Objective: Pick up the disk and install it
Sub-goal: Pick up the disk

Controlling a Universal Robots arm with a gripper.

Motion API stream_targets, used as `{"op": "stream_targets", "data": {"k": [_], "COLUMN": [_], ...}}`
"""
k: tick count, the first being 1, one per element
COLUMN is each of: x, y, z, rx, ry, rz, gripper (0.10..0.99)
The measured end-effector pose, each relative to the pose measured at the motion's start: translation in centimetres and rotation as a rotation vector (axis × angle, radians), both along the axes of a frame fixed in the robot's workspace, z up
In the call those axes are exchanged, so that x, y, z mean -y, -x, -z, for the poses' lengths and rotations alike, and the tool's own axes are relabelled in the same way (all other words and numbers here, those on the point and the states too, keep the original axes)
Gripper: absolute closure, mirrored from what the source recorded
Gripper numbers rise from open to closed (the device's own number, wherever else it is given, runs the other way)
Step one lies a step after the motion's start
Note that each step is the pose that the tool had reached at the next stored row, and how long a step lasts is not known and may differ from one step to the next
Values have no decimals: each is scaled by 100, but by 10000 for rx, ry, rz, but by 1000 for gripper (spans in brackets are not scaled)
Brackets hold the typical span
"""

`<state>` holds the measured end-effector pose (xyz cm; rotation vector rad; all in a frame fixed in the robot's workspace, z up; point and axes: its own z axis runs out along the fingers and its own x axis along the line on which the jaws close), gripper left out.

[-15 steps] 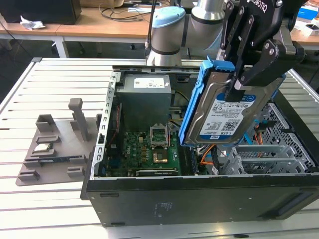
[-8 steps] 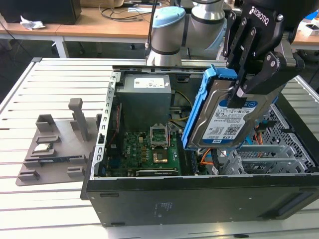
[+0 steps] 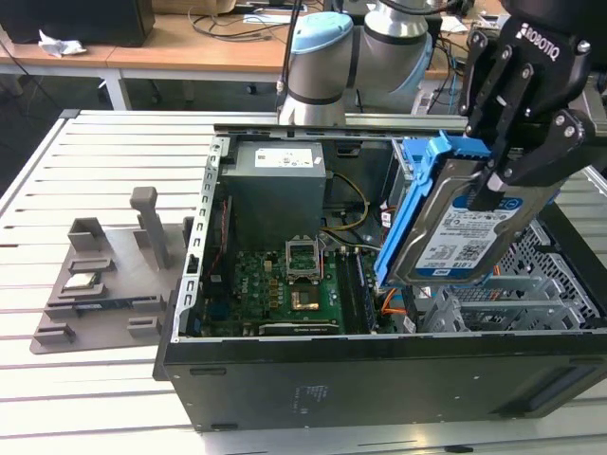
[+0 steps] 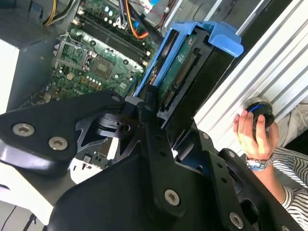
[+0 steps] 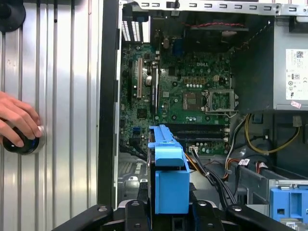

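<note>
Going by the exterior view's left first: a grey fixture (image 3: 104, 284) with some upright posts sits on the slatted table (image 3: 114, 152), just beside the open computer case (image 3: 379, 379). Inside the case there's the power supply (image 3: 275, 185) at the far side and the green motherboard (image 3: 285, 289) lying flat in front of it. Further right, the disk (image 3: 455, 232) is up in the air, tilted, label facing the camera, blue carrier around it, hanging over the drive cage (image 3: 541, 280) at the case's right end. The gripper (image 3: 517, 171) has it from above, fingers clamped tight on the disk. In the first wrist view a person's hand (image 5: 19, 120) rests on a black round knob (image 5: 19, 144) on the table outside the case.
</note>
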<state>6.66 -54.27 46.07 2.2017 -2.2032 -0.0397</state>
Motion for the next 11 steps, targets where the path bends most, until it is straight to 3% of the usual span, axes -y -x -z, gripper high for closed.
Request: {"op": "stream_targets", "data": {"k": [11], "x": [0], "y": [-414], "z": [21], "rx": [-5], "ry": [56], "rz": [-1], "gripper": [722]}}
